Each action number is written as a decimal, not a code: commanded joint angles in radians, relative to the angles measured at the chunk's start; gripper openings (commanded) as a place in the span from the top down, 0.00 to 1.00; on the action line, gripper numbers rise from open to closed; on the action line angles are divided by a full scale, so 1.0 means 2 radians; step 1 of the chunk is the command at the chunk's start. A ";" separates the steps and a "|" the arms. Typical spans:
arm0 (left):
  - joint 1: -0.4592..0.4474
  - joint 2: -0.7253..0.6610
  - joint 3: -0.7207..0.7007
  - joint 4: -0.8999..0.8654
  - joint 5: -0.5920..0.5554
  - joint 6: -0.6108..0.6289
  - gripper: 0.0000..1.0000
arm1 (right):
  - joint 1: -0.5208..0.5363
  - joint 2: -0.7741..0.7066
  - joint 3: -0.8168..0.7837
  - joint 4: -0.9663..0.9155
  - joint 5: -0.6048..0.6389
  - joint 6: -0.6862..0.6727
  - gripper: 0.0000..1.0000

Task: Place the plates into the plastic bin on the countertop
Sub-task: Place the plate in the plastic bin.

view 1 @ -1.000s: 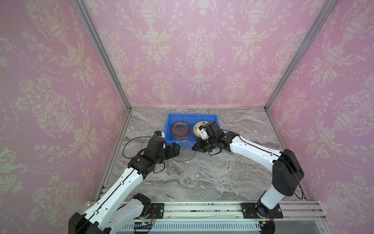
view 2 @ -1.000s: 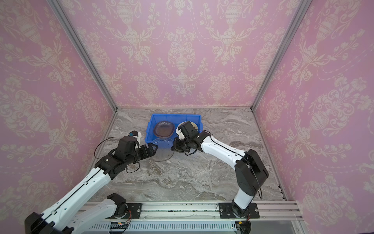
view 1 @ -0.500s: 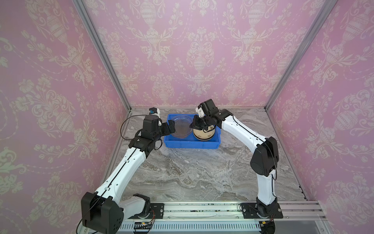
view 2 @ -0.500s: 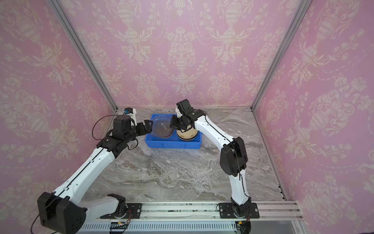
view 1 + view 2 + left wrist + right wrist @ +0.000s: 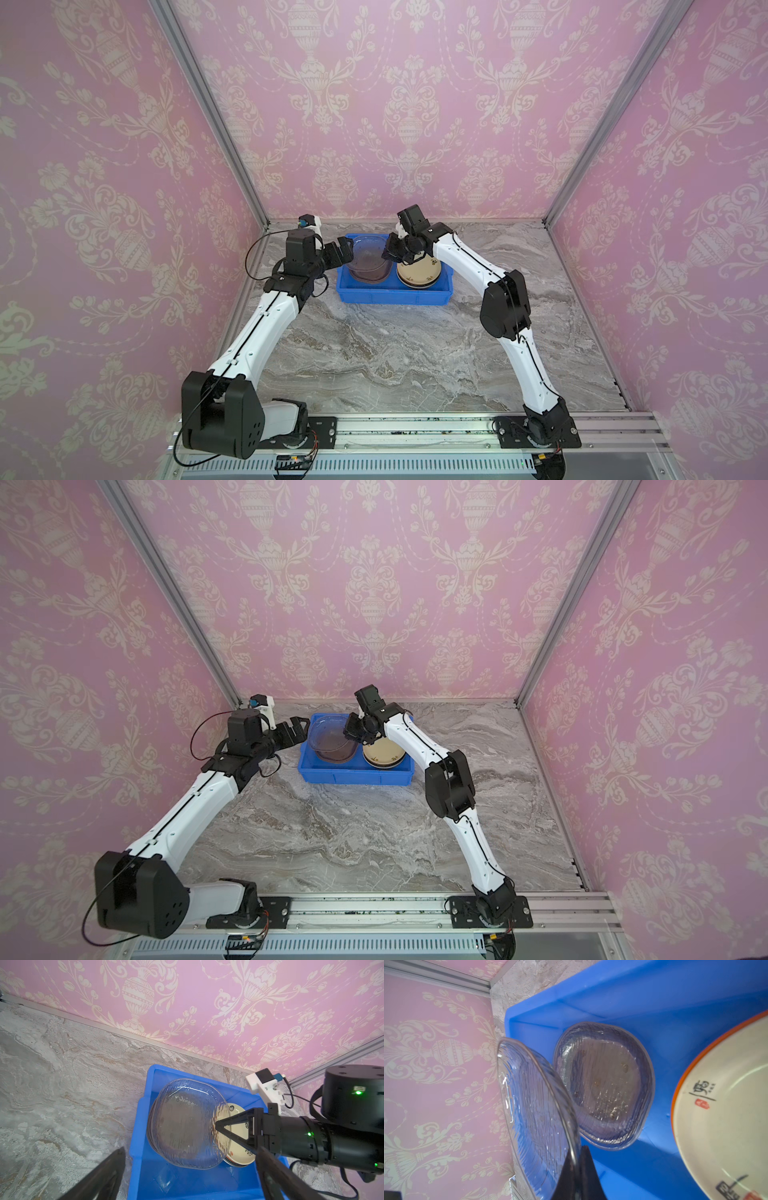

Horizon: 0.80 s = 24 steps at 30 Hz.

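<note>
Pinches tilted clear plate [image 5: 182, 1124] by rim in right gripper [image 5: 216, 1126], over plastic bin [image 5: 187, 1184]; holds left gripper [image 5: 345, 250] wide apart alongside.

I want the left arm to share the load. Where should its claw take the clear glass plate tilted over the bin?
Take the clear glass plate by its thin rim opposite the right claw, coming from the left end of the blue bin. It hangs tilted with that edge free, facing the open left claw.
</note>
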 commanded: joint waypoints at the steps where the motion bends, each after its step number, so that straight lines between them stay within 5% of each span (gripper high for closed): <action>1: 0.006 0.010 -0.008 0.014 0.019 -0.012 0.01 | -0.007 0.002 -0.014 0.024 0.009 0.029 1.00; 18: 0.009 0.044 -0.010 0.032 0.051 -0.040 0.01 | -0.008 0.061 0.003 0.030 0.018 0.047 1.00; 24: 0.010 0.046 -0.010 0.031 0.051 -0.039 0.01 | -0.008 0.059 -0.003 0.034 0.013 0.052 0.86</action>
